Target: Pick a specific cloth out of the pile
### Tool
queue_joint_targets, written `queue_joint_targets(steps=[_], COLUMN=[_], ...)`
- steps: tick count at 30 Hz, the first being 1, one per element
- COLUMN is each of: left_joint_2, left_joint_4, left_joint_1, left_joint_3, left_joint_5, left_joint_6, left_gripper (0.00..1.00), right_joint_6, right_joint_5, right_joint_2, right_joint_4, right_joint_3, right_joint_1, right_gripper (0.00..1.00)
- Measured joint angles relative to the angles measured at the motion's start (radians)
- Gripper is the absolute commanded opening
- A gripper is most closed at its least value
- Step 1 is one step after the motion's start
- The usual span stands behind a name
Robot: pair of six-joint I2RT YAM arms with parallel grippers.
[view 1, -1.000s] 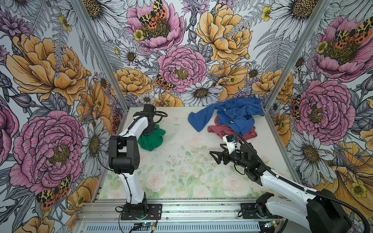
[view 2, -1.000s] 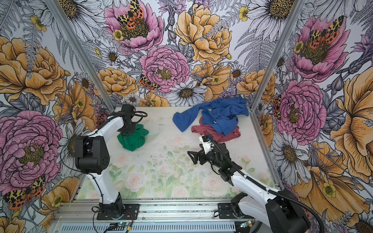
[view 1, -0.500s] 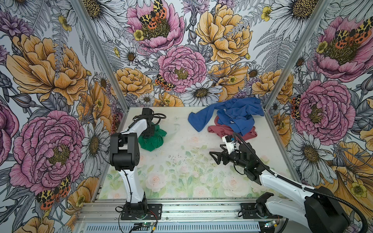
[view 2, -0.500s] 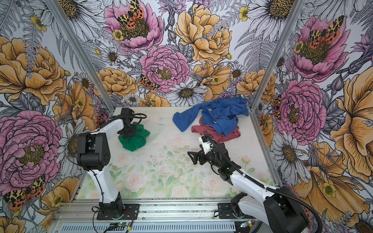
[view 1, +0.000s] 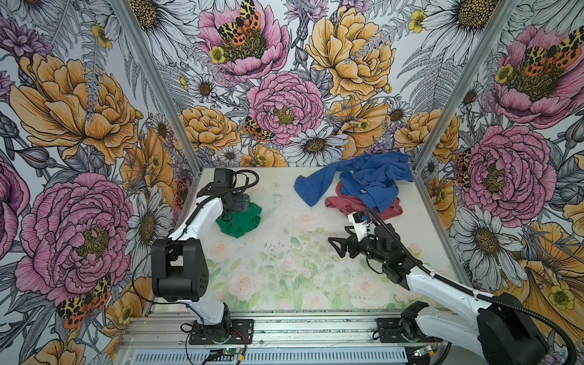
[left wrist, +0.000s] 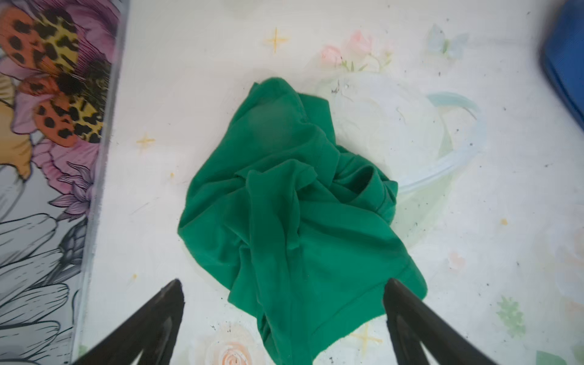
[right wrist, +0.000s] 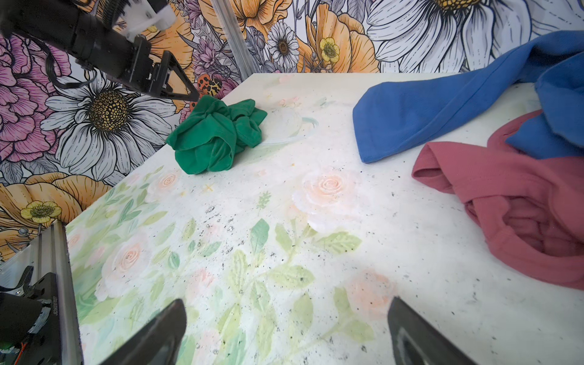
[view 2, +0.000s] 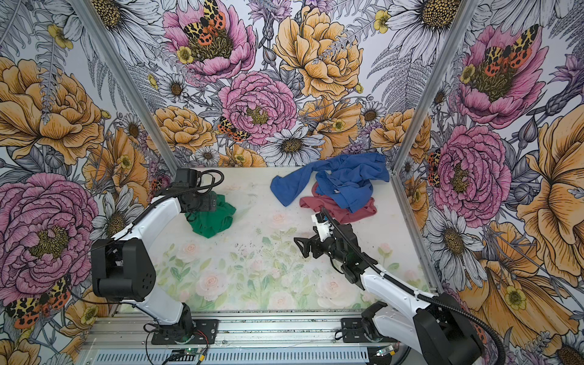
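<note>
Both top views, green cloth (view 1: pixel 243 221) (view 2: pixel 215 221): a crumpled lump on the left side of the tabletop (view 1: pixel 284 268), near the wall (view 1: pixel 94 142) and well apart from the pile (view 1: pixel 379 202).
Both top views, pile: it sits in the far right corner. A big blue garment (view 1: pixel 373 180) lies over a red garment (view 1: pixel 344 203).
Both top views, left gripper (view 1: pixel 240 208) (view 2: pixel 210 207): right over the far edge of the green cloth, pointing down (its jaws are hard to see from up here).
Both top views, right gripper (view 1: pixel 335 247) (view 2: pixel 300 248): over the bare middle of the tabletop, jaws spread wide with nothing in them. It is near the red garment but apart from it.

Left wrist view, green cloth (left wrist: pixel 294 221): it lies on the tabletop (left wrist: pixel 189 94), all bunched up in folds.
Left wrist view, left gripper (left wrist: pixel 282 284): jaws wide apart, one black finger on each side of the cloth's end. It holds nothing. I cannot tell if a finger touches the cloth.
Left wrist view, blue garment (left wrist: pixel 565 63): only a bit peeks in at the edge.

Right wrist view, right gripper (right wrist: pixel 287 305): jaws wide, only bare tabletop (right wrist: pixel 316 252) between them.
Right wrist view, green cloth (right wrist: pixel 215 139): it is by the flower wall (right wrist: pixel 107 110), with the left gripper (right wrist: pixel 186 90) just above its top.
Right wrist view, pile: the blue garment (right wrist: pixel 426 117) rests on the red garment (right wrist: pixel 521 202), well apart from the green cloth.
</note>
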Motion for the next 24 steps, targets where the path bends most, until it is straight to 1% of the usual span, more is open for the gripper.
queue_joint_targets(steps=[4, 10, 14, 15, 17, 21, 23, 24], left_joint_2=[0.12, 0.275, 0.319, 0.328, 0.346, 0.381, 0.403, 0.413], left_joint_4=[-0.005, -0.011, -0.029, -0.037, -0.043, -0.046, -0.051, -0.053], left_joint_1=[0.027, 0.052, 0.053, 0.053, 0.054, 0.067, 0.076, 0.08], left_joint_3=[0.001, 0.044, 0.085, 0.099, 0.124, 0.172, 0.204, 0.22], left_joint_5=[0.058, 0.078, 0.087, 0.089, 0.097, 0.131, 0.143, 0.148], left_joint_6=[-0.026, -0.052, -0.052, -0.052, -0.049, -0.05, -0.048, -0.046], left_gripper=[0.99, 0.99, 0.99, 0.97, 0.86, 0.59, 0.4, 0.28], right_joint_6=[0.0, 0.0, -0.002, -0.007, -0.016, -0.021, -0.023, -0.024], right_joint_5=[0.0, 0.0, 0.0, 0.0, 0.003, 0.003, 0.003, 0.003], right_joint_2=[-0.018, -0.036, -0.03, -0.023, -0.016, -0.002, 0.005, 0.008], right_joint_4=[-0.008, -0.008, -0.015, -0.021, -0.026, -0.03, -0.036, -0.037], right_joint_3=[0.0, 0.0, 0.005, 0.011, 0.018, 0.024, 0.027, 0.027], right_joint_1=[0.0, 0.0, 0.002, 0.006, 0.016, 0.03, 0.03, 0.03], right_gripper=[0.99, 0.99, 0.99, 0.99, 0.99, 0.99, 0.99, 0.99])
